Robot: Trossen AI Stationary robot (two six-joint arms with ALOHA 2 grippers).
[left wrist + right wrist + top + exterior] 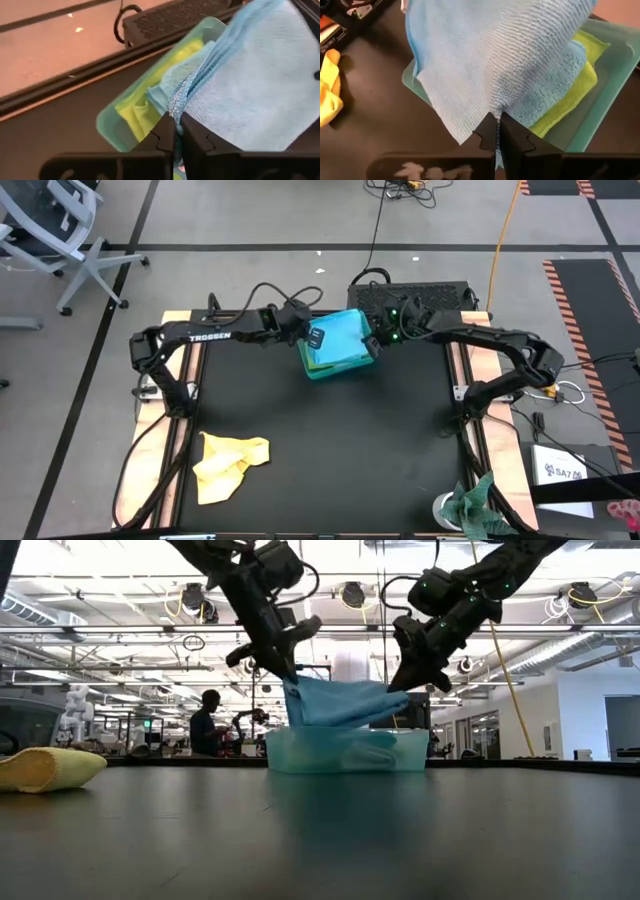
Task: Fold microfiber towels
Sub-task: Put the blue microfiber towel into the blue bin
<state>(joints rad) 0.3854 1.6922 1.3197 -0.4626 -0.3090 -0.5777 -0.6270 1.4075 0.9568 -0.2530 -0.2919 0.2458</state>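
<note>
Yellow towel [228, 465] lies crumpled near the front left of the table [330, 450], not folded yet. My left gripper [173, 131] and right gripper [498, 131] each pinch an edge of the blue towel [335, 700], hanging it over the teal tray [300, 755] at the back. Green towel [575, 85] and another blue one sit folded inside. Plenty of bare tabletop in front for laying out.

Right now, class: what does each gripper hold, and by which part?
Both hold one light blue towel above the tray: left gripper and right gripper each pinch its edge.
</note>
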